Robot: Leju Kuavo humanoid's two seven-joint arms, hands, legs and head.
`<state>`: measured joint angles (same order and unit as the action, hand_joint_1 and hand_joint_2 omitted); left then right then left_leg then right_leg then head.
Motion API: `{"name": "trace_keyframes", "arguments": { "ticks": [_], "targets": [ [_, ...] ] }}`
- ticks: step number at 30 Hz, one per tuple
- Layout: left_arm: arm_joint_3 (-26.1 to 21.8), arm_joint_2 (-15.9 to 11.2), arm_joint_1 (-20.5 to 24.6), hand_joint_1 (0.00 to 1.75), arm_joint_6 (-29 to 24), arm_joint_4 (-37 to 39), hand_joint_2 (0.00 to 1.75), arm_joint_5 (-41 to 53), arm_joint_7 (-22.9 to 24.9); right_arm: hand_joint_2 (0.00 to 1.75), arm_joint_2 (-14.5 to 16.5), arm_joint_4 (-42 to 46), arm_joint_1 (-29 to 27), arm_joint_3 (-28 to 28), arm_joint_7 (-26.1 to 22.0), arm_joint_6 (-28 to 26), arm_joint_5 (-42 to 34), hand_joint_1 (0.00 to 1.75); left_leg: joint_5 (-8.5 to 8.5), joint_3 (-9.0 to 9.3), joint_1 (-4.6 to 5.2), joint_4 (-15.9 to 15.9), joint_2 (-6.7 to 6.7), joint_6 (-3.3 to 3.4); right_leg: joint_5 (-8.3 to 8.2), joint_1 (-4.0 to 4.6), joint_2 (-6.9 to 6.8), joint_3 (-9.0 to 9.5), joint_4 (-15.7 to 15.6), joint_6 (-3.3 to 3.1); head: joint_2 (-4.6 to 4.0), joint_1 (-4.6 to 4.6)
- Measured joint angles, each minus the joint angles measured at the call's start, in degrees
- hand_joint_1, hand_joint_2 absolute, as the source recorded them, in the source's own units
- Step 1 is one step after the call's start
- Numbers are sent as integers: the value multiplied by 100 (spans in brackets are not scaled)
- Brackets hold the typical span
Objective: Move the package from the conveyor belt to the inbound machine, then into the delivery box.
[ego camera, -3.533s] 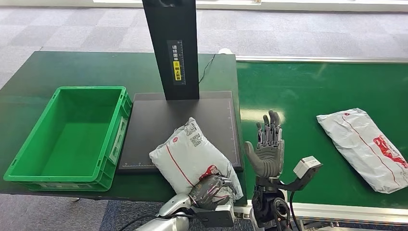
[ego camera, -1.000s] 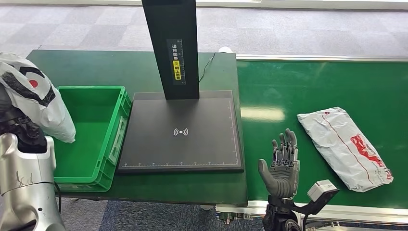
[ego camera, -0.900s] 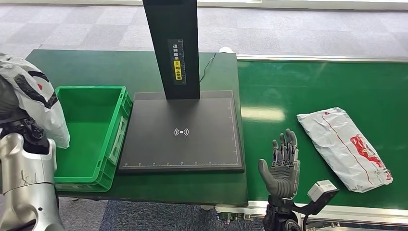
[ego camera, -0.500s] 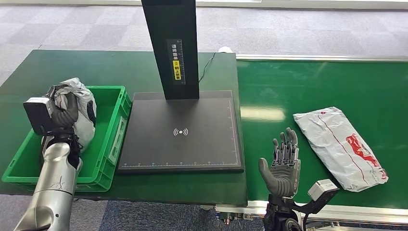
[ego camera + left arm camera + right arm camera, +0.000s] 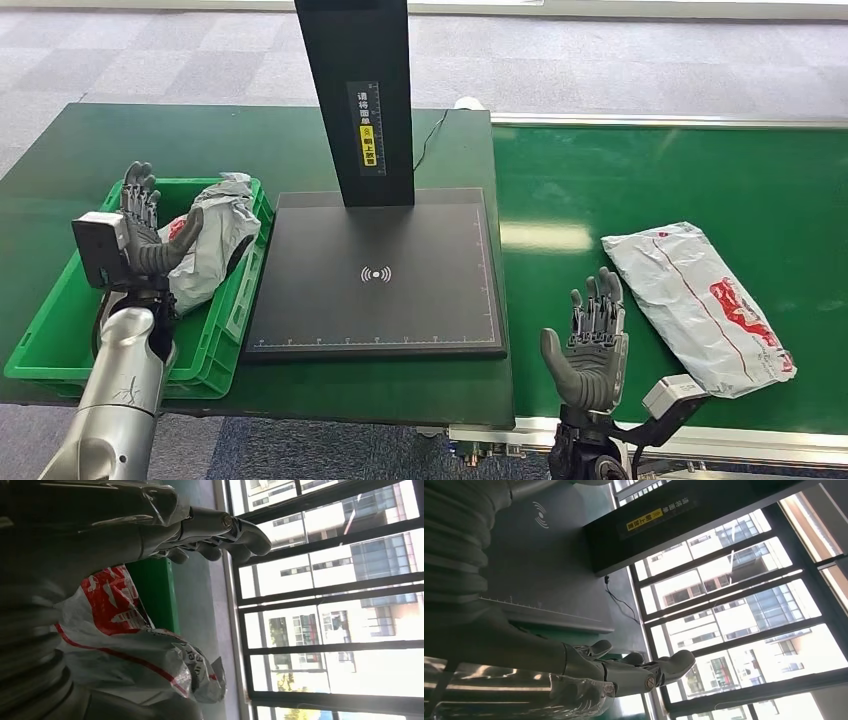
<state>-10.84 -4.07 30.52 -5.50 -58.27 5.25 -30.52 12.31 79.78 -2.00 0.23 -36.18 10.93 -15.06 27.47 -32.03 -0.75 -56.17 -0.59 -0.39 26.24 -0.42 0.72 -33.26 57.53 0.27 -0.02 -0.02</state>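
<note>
Judging from how things lie, the nearest risk sits at the right hand (image 5: 590,345): it stands upright with fingers spread and nothing in it, just at the near edge of the belt (image 5: 640,180). A second bag (image 5: 700,305) lies on the belt just beside it. If that belt runs, the bag could slide against the fingers or past a good grasp point, and a slack film bag would crumple or slip under a poor grip.

Next out, the left hand (image 5: 145,235) is raised over the box (image 5: 40,340) with fingers spread, holding nothing. Its thumb looks to lie against or very close to the package (image 5: 215,235); I cannot tell whether they touch. Pulling the arm away carelessly could snag the loose film and drag the package back up over the wall.

The package itself is in the box, but not flat. It leans high in the far right corner, with its crumpled top at or above the rim, next to the scanner (image 5: 375,270). From there it could tip onto the scanner or stay propped and crowd later bags.

It is a soft white-grey plastic mailer with red markings and a thin red line, creased and bunched, with dark print near one end in the left wrist view (image 5: 130,650). It looks light and floppy.
</note>
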Motion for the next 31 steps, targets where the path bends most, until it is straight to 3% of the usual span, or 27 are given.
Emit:
{"name": "trace_keyframes", "arguments": {
  "ticks": [6, 11, 19, 24, 31],
  "targets": [
    [15, 95, -526, 0, 227, -1243, 175, -439, 21, 175, -1, 0, -22, -24, 0, -13, -19, 0, 2, -1, 0, 1, 1, -1, 1, 0, 1, -1, 0, -1, 0, 1],
    [173, 312, -1269, 0, 375, -2538, 175, -958, -317, 175, -3, 1, -44, -44, -19, -30, -45, 0, 3, -1, 1, 1, 2, -1, 2, -1, 1, -1, -1, 0, 0, -1],
    [1012, 818, -2707, 0, 1128, -4293, 175, -1880, -858, 175, -15, -1, -56, -68, -46, -92, -49, 0, 11, -2, 4, 1, 0, 2, 5, -5, 1, 0, -4, 1, 0, -1],
    [1508, 1017, -3251, 0, 1307, -4464, 175, -1647, -770, 175, -38, -65, 37, 2, 5, -228, 357, 0, 12, 2, 3, 2, 0, 2, 5, -4, 1, 2, -4, 1, 0, -3],
    [2146, 1169, -3760, 0, 1609, -3926, 175, -637, -796, 175, -99, -267, 208, 198, 8, -205, 777, 0, 11, 4, 3, 1, -1, 2, 5, -4, 1, 6, -3, 1, 0, -3]
  ]
}}
